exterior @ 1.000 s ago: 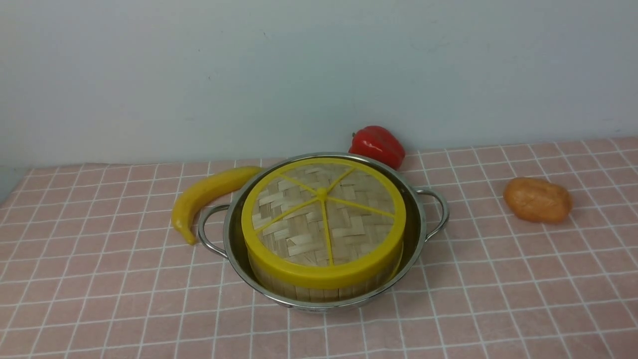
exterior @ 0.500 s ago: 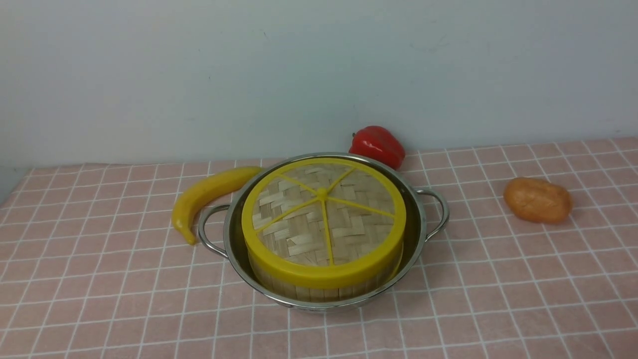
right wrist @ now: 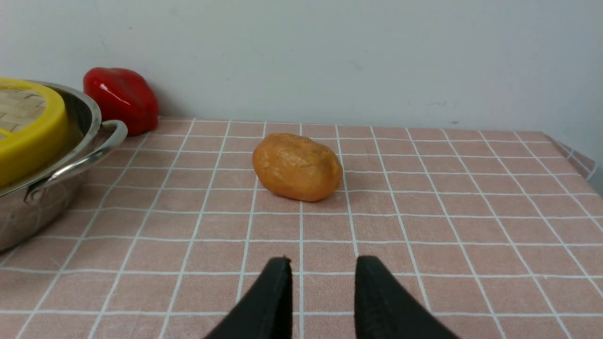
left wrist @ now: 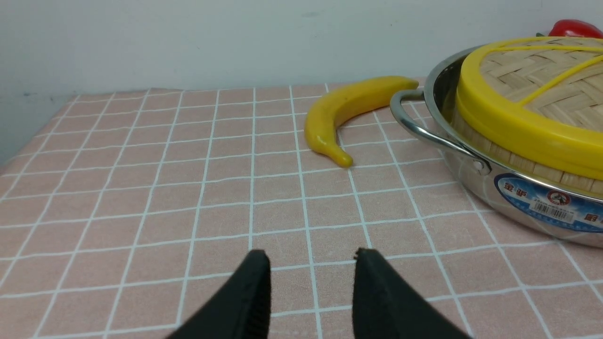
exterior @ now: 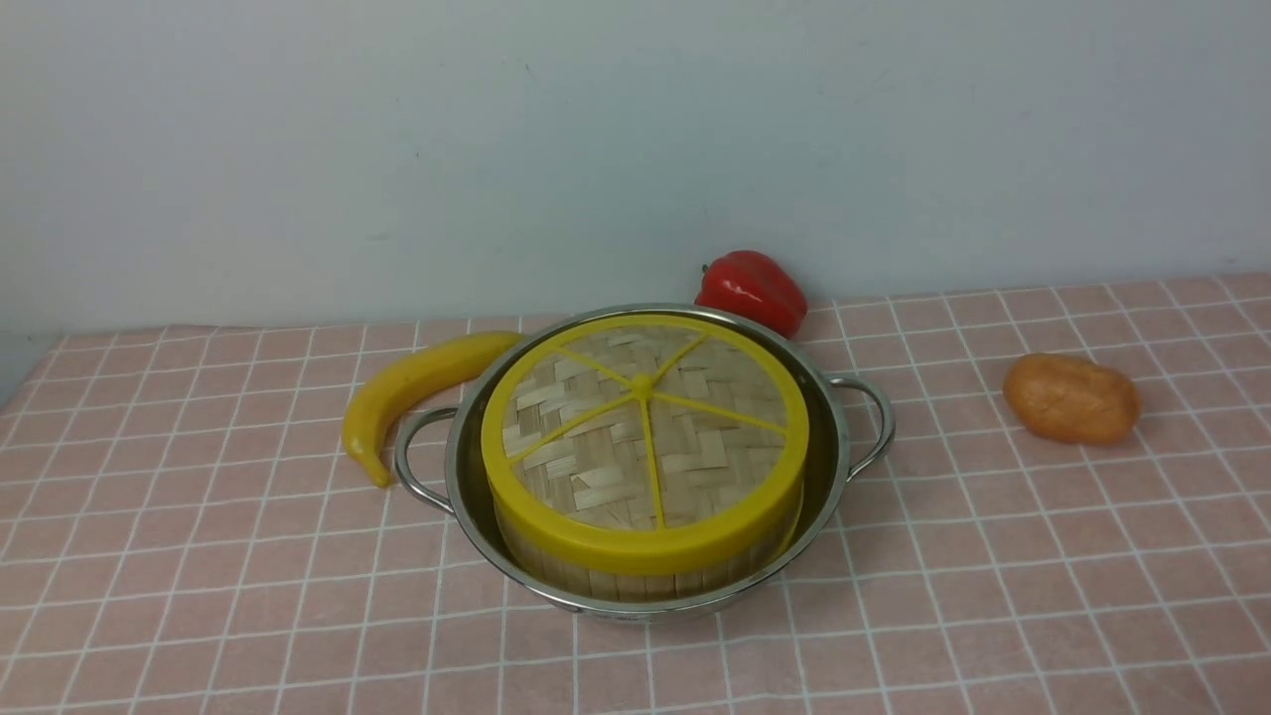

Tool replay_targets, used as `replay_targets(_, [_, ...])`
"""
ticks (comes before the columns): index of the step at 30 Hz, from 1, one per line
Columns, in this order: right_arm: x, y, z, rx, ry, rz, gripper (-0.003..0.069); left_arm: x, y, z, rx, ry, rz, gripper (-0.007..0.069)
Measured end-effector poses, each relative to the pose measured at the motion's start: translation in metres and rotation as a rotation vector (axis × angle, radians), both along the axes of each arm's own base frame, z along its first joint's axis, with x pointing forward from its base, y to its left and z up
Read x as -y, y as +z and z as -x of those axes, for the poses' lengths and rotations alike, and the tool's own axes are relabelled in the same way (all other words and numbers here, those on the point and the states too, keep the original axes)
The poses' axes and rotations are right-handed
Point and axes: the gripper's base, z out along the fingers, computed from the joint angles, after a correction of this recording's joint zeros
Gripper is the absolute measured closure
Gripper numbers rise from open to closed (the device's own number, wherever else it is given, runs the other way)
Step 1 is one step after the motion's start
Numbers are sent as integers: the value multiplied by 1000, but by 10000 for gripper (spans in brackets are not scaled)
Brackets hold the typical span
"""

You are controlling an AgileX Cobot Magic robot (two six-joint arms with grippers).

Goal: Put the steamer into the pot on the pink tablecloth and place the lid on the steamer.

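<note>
The shiny pot point(exterior: 830, 467) stands mid-table on the pink tablecloth point(exterior: 199, 556). Inside it sits the bamboo steamer point(exterior: 635, 584), with only its slatted side wall showing. The woven lid point(exterior: 645, 437) with yellow rim and spokes lies flat on top of the steamer. Neither arm shows in the front view. My left gripper point(left wrist: 312, 256) hangs open over bare cloth, well short of the pot point(left wrist: 518, 188) and lid point(left wrist: 532, 94). My right gripper point(right wrist: 322, 261) is open over the cloth too, with the pot point(right wrist: 42, 197) off to its side. Nothing is between either pair of fingers.
A yellow banana point(exterior: 417, 382) lies against the pot's left handle. A red pepper point(exterior: 752, 288) sits behind the pot near the wall. An orange potato point(exterior: 1070, 397) rests on the right, ahead of my right gripper. The cloth's right edge point(right wrist: 577, 160) drops off.
</note>
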Motion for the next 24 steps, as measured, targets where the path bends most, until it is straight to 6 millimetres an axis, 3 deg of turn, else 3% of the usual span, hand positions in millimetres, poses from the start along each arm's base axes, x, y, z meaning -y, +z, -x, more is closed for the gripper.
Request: replay_targets(24, [0,0,0,0,0,-4,419,0,0,0,0,0,0,382])
